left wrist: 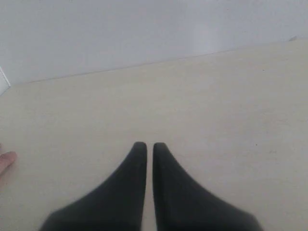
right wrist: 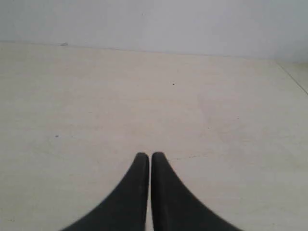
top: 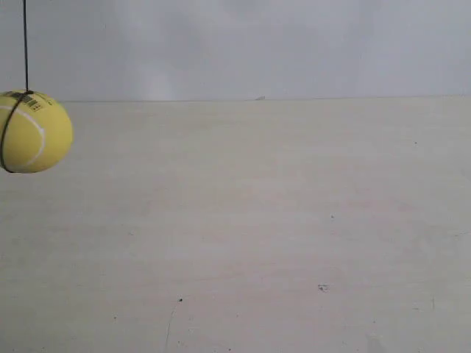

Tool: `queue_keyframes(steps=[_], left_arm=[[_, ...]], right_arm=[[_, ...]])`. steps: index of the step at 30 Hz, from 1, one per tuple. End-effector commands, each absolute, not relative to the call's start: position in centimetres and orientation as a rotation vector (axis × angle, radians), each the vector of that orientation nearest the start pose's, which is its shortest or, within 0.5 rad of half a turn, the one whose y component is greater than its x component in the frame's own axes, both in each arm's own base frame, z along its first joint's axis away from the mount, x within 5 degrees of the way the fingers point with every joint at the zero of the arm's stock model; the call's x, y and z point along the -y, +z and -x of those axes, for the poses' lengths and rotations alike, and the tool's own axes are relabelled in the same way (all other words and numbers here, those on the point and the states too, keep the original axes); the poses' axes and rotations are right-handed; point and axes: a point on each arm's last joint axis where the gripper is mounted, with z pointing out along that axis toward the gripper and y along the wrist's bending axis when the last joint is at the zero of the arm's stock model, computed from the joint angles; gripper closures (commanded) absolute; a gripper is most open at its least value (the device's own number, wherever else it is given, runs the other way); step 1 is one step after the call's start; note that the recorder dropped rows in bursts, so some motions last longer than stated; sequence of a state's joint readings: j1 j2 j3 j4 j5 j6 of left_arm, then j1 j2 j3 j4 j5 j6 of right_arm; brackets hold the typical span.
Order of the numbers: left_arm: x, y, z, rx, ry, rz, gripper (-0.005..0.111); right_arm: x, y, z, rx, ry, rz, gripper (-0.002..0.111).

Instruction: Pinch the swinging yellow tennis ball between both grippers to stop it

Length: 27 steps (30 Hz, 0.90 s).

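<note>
The yellow tennis ball [top: 31, 132] hangs from a thin black string [top: 25, 44] at the far left edge of the exterior view, its white seam and black print showing. No gripper or arm appears in the exterior view. In the left wrist view my left gripper [left wrist: 145, 146] is shut, its two black horn-shaped fingers nearly touching with nothing between them. My right gripper [right wrist: 146, 156] in the right wrist view is shut the same way, also empty. The ball shows in neither wrist view.
A pale wooden tabletop [top: 265, 220] fills all views, ending at a light grey wall [top: 257, 44]. A person's fingertip [left wrist: 6, 161] pokes in at the edge of the left wrist view.
</note>
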State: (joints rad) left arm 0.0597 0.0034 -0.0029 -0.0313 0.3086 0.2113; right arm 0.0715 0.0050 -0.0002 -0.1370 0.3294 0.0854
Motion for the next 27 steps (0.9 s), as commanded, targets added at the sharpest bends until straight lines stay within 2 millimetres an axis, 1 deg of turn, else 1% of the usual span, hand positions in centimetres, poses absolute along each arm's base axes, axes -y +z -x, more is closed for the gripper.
queue_keyframes(steps=[1,6,8,10,13,18,22,24,27], left_arm=[[-0.2,18.5,-5.4,-1.790,0.169,-0.119,0.102],[-0.3,18.6,-5.4,-1.787,0.178,-0.128,0.102],[-0.3,18.8,-5.5,-1.755,0.212,-0.159,0.102],[-0.3,19.4,-5.6,-1.697,0.207,-0.144,0.102],[-0.3,20.4,-5.6,-1.581,0.125,-0.044,0.102],[-0.4,21.7,-5.6,-1.431,-0.105,0.193,0.102],[-0.8,23.2,-5.2,-1.247,-0.139,0.242,0.102],[-0.9,23.9,-4.9,-1.153,-0.203,0.291,0.102],[-1.0,24.3,-4.8,-1.089,-0.358,0.389,0.102]], right_arm=[[0.0,18.4,-5.4,-1.801,-0.026,0.078,0.108],[0.0,18.5,-5.4,-1.797,-0.026,0.078,0.108],[0.0,18.7,-5.5,-1.776,-0.030,0.085,0.108],[-0.1,19.1,-5.5,-1.729,-0.025,0.088,0.108],[-0.2,20.1,-5.6,-1.616,-0.012,0.094,0.108],[-0.5,22.1,-5.5,-1.399,0.014,0.102,0.108],[-0.6,23.1,-5.2,-1.278,0.062,0.081,0.108],[-0.7,23.7,-5.0,-1.213,0.116,0.051,0.108],[-0.7,24.2,-4.8,-1.161,0.223,-0.010,0.108]])
